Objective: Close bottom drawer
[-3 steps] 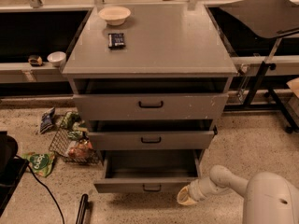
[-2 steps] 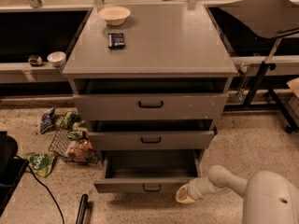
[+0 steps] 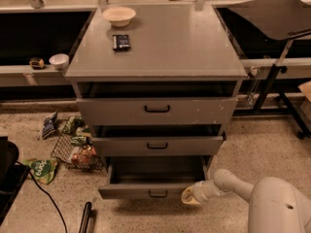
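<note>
The gripper point(image 3: 190, 196) sits low, close to the floor, at the end of the pale arm point(image 3: 232, 184) that reaches in from the lower right. It is closed, but whether it holds anything, I cannot tell. Just to its left is the right front corner of the bottom drawer point(image 3: 131, 192), which stands pulled well out of the grey cabinet point(image 3: 160, 57); I cannot tell whether the two touch. The drawer's small black handle point(image 3: 158, 194) lies a little further left, at about the gripper's height.

Above and left of the gripper, the middle drawer point(image 3: 157, 145) juts out slightly, and the top drawer point(image 3: 155, 111) above that also stands a little forward. Far above, on the cabinet top, a pale bowl point(image 3: 119, 15) sits near the back edge with a small dark object point(image 3: 121, 41) just in front of it.

Well to the gripper's left, on the speckled floor, a wire basket point(image 3: 77, 153) holds packets, and a green packet point(image 3: 43, 168) lies beyond it.
</note>
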You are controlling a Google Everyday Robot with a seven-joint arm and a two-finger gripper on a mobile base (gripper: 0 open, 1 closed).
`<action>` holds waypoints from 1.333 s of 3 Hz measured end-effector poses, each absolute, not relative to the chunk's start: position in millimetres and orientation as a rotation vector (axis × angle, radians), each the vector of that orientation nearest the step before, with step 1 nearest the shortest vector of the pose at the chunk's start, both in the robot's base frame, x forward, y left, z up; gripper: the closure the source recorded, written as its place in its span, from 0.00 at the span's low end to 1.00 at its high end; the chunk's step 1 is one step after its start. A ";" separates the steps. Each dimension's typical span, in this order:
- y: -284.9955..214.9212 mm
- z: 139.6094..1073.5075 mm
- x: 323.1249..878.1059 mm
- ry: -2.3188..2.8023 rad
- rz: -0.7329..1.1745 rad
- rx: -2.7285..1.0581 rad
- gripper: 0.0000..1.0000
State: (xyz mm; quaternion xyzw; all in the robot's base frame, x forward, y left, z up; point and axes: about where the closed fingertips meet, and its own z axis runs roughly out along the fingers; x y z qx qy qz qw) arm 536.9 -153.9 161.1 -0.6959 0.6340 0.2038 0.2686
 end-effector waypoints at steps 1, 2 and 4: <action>-155.2 160.1 547.7 1.698 0.534 -1.870 0.82; -159.2 160.4 558.2 1.693 0.515 -1.863 0.58; -176.4 164.5 591.5 1.677 0.475 -1.821 0.12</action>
